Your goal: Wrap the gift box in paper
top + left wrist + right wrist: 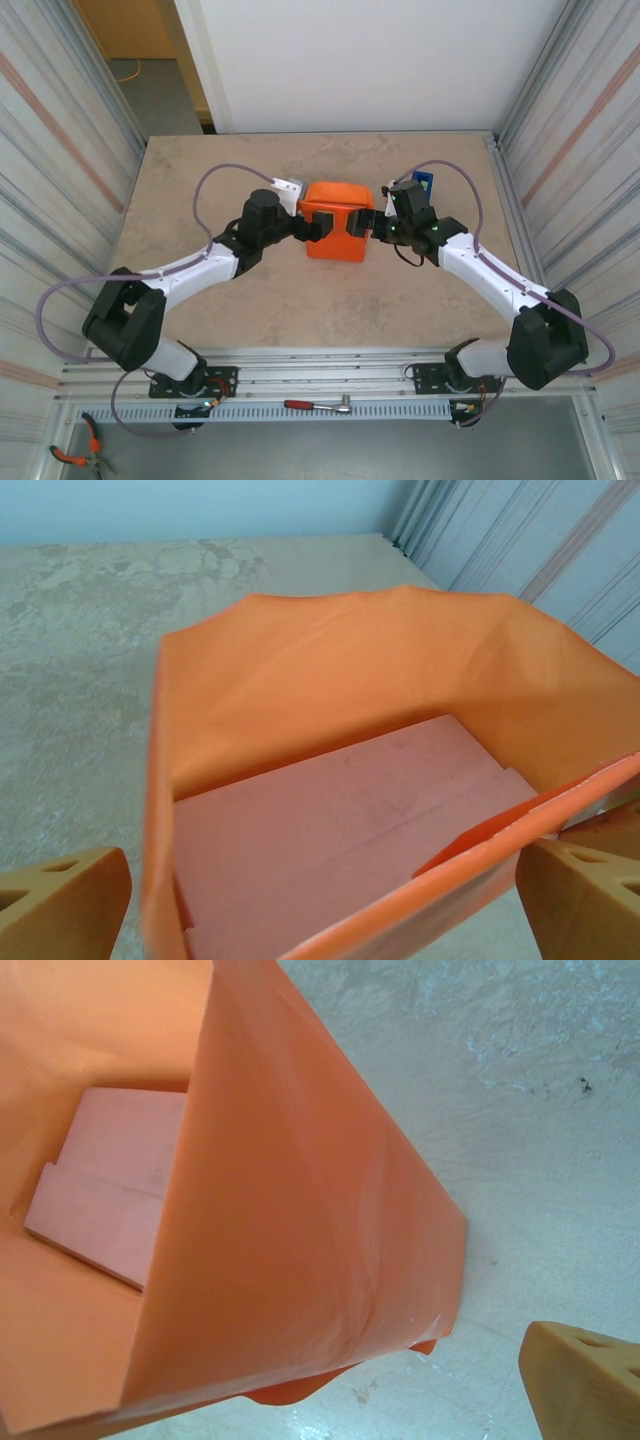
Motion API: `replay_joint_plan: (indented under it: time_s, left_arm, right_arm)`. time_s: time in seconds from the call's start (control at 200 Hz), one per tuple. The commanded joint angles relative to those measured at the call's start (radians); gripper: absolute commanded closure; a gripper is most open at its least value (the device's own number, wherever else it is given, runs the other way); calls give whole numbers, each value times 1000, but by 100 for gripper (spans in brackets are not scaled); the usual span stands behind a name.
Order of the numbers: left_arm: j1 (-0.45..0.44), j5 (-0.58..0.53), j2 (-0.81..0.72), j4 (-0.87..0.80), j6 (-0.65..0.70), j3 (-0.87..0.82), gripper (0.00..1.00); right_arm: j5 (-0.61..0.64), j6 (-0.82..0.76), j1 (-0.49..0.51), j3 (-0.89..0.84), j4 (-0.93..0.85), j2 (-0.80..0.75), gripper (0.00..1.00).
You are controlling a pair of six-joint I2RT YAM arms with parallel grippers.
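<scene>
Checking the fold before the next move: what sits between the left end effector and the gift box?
In the left wrist view, a raised flap of the paper stands between the left end effector and the gift box.

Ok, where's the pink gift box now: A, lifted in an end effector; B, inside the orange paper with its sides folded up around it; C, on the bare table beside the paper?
B: the left wrist view shows the gift box lying flat with the paper standing up around it.

Orange paper [350, 670], pale pink gift box [340, 820]
</scene>
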Motion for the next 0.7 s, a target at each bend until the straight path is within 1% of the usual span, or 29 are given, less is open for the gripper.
replay_joint_plan:
  time_s: [0.0,0.175,0.396,0.531,0.696]
  left_arm:
    - [-12,-35,29,30,51,38,1]
    - [-22,-128,61,47,63,47,1]
    - [-22,-180,94,42,71,76,1]
    - [-22,-217,120,20,66,99,5]
    - [-23,-223,135,18,63,93,11]
  right_arm:
    - [7,12,0,32,16,11,0]
    - [2,19,-7,33,22,17,1]
    - [-7,22,-12,43,34,34,1]
    - [-10,23,-13,52,47,41,1]
    - [1,20,-17,70,59,58,0]
